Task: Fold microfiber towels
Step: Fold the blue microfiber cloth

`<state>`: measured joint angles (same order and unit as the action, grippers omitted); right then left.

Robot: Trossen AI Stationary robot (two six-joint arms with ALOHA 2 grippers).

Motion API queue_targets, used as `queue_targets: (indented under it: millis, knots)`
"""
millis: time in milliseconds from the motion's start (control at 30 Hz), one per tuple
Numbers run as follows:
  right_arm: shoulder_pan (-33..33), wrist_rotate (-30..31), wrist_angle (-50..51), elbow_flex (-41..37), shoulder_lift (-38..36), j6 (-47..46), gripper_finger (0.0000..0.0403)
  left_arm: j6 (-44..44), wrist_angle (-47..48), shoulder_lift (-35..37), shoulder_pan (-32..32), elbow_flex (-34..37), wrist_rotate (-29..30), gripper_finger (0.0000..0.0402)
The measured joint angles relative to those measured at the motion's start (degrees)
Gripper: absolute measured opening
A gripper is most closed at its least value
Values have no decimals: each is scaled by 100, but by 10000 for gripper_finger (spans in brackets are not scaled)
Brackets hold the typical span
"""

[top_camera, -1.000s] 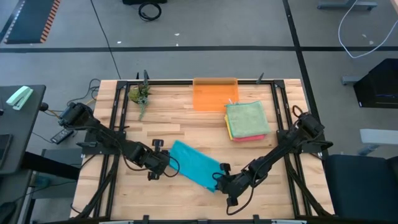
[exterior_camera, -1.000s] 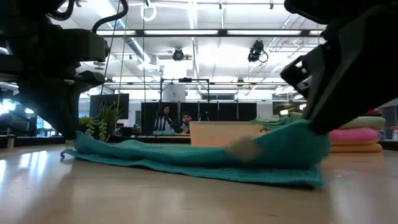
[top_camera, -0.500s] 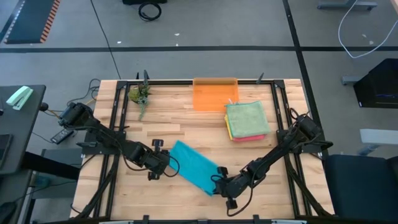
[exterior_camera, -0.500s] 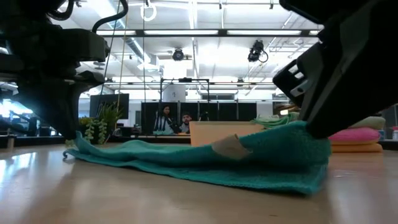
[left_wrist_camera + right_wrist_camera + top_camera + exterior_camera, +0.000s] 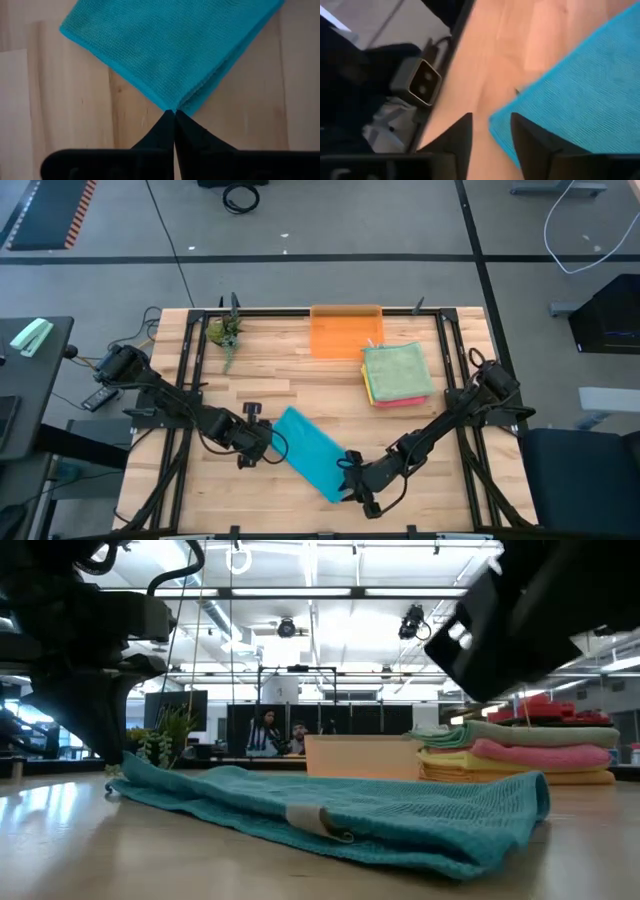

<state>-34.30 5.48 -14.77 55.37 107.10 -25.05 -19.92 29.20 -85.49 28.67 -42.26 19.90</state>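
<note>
Right pincer [image 5: 349, 482] has let go of the teal towel [image 5: 308, 451] and spread.
Left pincer [image 5: 174, 113], pressed together, pins a corner; square edges before creasing.

Robotics lab or open-plan test hall

You're working in what looks like an industrial lab: a wooden table [image 5: 300, 370] in a black metal frame [image 5: 186, 360] stands on a grey floor [image 5: 330, 220] marked with dark tape lines, cables [image 5: 241, 196] trailing across it. Beyond the table you see high ceilings with strip lights [image 5: 300, 592], hanging camera gear [image 5: 413, 622], and two people [image 5: 280, 736] seated, probably at desks.
</note>
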Motion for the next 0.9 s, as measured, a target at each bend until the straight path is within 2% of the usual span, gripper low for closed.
queue_targets:
  millis: [100, 200, 300, 467, 533, 900]
  knots:
    - [15, 201, 380, 3, -76, 55, 163, 2, 48, 0, 0, 0, 3, 14]
    - [32, 733, 1114, -4, -70, -90, 169, 2, 74, 0, 0, 0, 2, 8]
    - [103, 850, 1271, -71, -37, -143, 142, 17, 76, 14, 0, 0, 3, 6]
    - [176, 882, 1400, -75, -37, -7, 39, 24, 155, 22, 0, -17, 114, 11]
    - [182, 883, 1418, -80, -34, 99, 11, 22, 412, 22, 0, -104, 120, 6]
    - [197, 1138, 1638, -222, -34, 27, 7, 258, 999, 22, -107, -485, 348, 5]
